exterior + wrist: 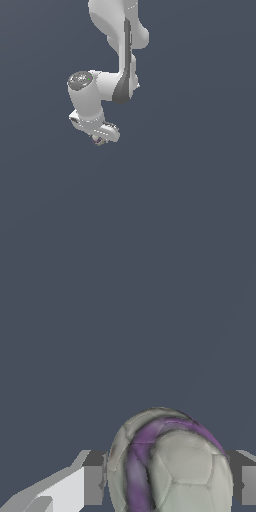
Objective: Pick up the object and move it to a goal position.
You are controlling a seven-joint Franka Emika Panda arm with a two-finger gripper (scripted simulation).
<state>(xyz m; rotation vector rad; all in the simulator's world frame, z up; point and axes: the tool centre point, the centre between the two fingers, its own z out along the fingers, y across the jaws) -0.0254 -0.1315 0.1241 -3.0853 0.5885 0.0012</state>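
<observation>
Whitish-grey with purple seams, the ball (170,466) sits right between the gripper's (167,481) two fingers (92,483), and both dark pads press against its sides: the jaws are clamped on it. From outside, the ball (98,140) is a speck under the gripper (100,140), at the tip of the white arm (107,82).

Whitish-grey ball (172,466) with purple seam streaks, white arm (107,80), slate-grey backdrop

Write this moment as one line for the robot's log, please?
phase: carrying | gripper: shut on ball | ball: between fingers, off the ground | goal: not visible
</observation>
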